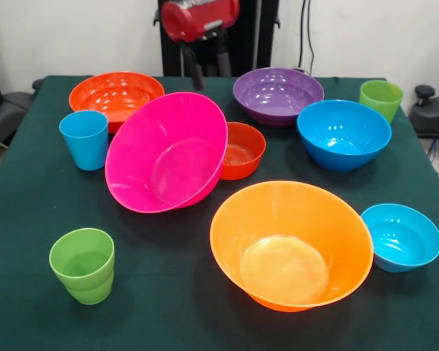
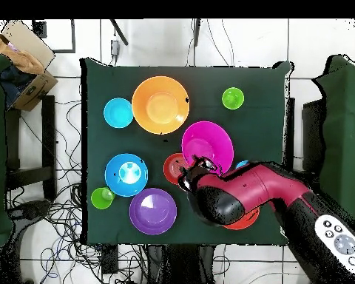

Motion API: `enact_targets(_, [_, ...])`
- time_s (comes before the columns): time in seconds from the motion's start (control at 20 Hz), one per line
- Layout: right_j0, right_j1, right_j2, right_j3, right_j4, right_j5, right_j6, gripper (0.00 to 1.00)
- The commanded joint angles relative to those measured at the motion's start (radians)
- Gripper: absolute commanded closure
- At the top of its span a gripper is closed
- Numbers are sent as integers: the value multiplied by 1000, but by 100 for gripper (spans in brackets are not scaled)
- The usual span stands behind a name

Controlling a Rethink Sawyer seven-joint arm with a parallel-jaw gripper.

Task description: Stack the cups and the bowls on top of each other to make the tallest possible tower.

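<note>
Lime green cup (image 1: 82, 264) and large orange bowl (image 1: 291, 245) nearest on the green table (image 1: 168, 307), small blue bowl (image 1: 401, 237) beside it, tilted pink bowl (image 1: 166, 152) against a small red-orange bowl (image 1: 241, 150) mid-table, purple bowl (image 1: 278, 95) farthest, tool (image 2: 189, 174) above the pink bowl's edge, gripper open and empty.

Bright, even light; glossy glare

Front camera faces the arm (image 1: 199, 18) across the green table (image 1: 29, 219); overhead looks straight down; both share the tabletop.
</note>
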Motion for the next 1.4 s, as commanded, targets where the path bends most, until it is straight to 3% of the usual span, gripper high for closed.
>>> enact_targets(0.05, [76, -170, -44, -41, -98, 133, -166, 0])
enact_targets(0.8, [225, -147, -216, -19, -298, 2, 70, 0])
enact_targets(1.4, [284, -91, -316, -64, -364, -73, 102, 0])
